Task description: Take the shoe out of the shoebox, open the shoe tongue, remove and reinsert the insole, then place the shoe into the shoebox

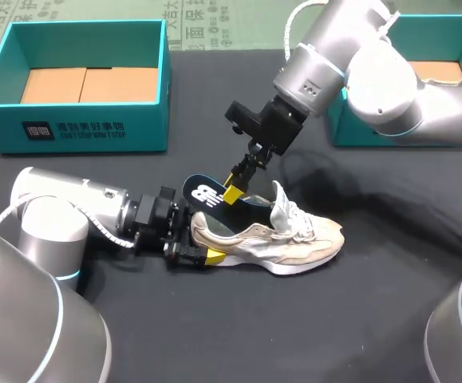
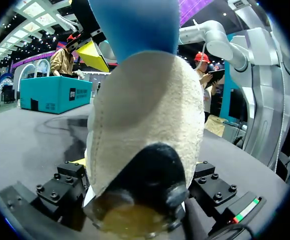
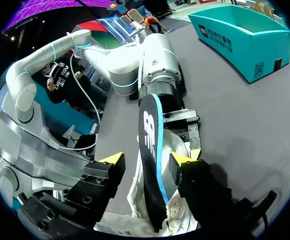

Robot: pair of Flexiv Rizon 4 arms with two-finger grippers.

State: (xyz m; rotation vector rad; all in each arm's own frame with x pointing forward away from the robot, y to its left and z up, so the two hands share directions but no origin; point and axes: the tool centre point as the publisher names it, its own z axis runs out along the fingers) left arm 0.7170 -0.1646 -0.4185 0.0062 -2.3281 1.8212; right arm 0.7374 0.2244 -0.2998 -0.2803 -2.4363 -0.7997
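The left claw (image 1: 191, 254) grips the heel of the shoe (image 1: 294, 239) on the worktop (image 1: 358, 319). The right claw (image 3: 147, 160) is partly open, with the insole (image 3: 150, 132) sticking up between its fingers.

Head camera high above and behind the shoe (image 1: 270, 239), looking down, left wrist camera pressed at its heel, right wrist camera close above its opening, all three sharing the shoe

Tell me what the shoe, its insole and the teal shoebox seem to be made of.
Shoe: cream textile or suede-like upper, fuzzy nap at the heel; white sole, probably rubber or foam. Insole: likely foam, dark fabric-looking top, lighter blue edge. Shoebox: cardboard, matte teal outside, raw brown flaps inside.
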